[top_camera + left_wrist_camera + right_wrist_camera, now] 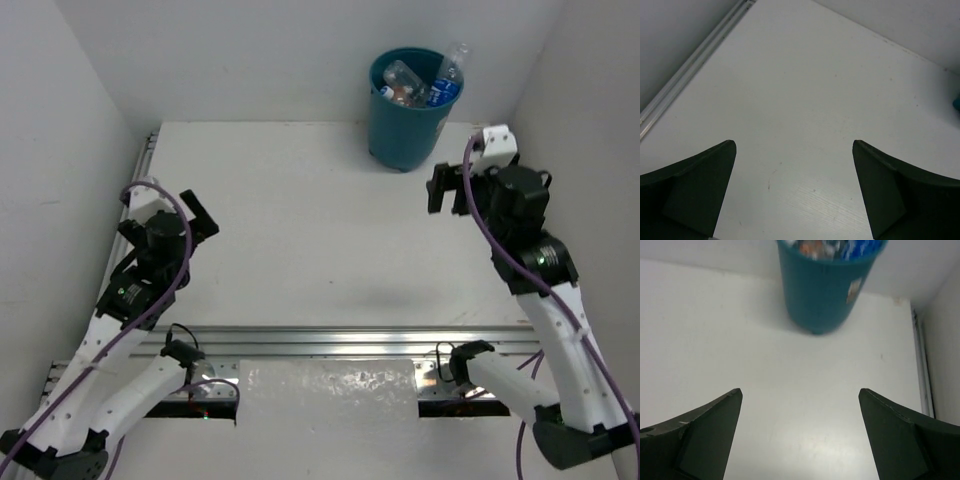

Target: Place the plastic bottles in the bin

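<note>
1. Here, plastic bottles (418,88) crowd the teal bin (400,135) at the far edge of the white table (320,230), with one blue-labelled bottle (448,78) poking above the rim.
2. The right gripper (450,192) hangs near the bin, just to its right, jaws spread wide and empty.
3. The left gripper (203,218) sits well apart at the table's left side, jaws equally wide, with nothing between them.

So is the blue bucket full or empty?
Full. The bin is crowded with bottles up to its rim, and one blue-labelled bottle pokes out above it.
</note>
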Available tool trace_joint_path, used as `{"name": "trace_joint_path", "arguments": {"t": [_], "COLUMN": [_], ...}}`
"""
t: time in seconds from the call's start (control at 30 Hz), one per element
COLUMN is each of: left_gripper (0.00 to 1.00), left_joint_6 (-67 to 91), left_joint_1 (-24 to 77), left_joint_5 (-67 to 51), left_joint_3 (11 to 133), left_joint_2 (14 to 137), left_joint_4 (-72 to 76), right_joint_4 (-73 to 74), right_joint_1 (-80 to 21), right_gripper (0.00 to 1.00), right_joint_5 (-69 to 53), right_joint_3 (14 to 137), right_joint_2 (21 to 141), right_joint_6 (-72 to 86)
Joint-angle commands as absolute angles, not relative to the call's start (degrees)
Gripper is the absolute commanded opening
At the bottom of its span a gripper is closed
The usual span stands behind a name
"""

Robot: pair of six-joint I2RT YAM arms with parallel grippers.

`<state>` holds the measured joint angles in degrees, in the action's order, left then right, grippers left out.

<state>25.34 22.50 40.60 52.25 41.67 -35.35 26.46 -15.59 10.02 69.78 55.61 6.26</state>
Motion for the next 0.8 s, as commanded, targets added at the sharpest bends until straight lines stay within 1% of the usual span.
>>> {"name": "trace_joint_path", "arguments": {"t": [0.0, 0.07, 0.1, 0.2, 0.4, 0.63, 0.77], "left_gripper": [1.0, 1.0, 1.0, 1.0, 1.0, 1.0, 1.0], "left_joint_6": [23.47, 22.06, 22.15, 24.43, 22.33, 22.5, 22.06], "left_joint_1": [22.15, 22.24, 22.15, 22.15, 22.15, 22.15, 22.15], "left_joint_5": [44.47, 45.69, 46.4, 46.59, 44.47, 43.24, 42.54], "left_joint_3": [54.14, 53.88, 53.62, 50.9, 45.98, 46.14, 45.53], "left_joint_2": [40.26, 39.29, 38.77, 35.52, 31.64, 32.52, 31.64], "left_joint_4": [-34.37, -34.63, -34.98, -33.85, -29.71, -29.97, -29.09], "right_joint_4": [38.57, 40.42, 39.91, 39.81, 39.55, 35.42, 35.15], "right_joint_1": [-16.17, -16.35, -18.0, -18.37, -18.37, -18.46, -18.46], "right_gripper": [0.99, 0.99, 0.99, 0.99, 0.99, 0.99, 0.99], "right_joint_5": [11.95, 13.79, 14.76, 12.66, 11.43, 11.51, 11.16], "right_joint_3": [62.94, 59.52, 58.28, 54.58, 48.79, 44.48, 44.38], "right_joint_2": [51.35, 45.9, 43.88, 37.8, 37.26, 37.27, 37.18], "right_joint_6": [11.95, 12.48, 13.0, 14.85, 16.78, 17.66, 18.19]}}
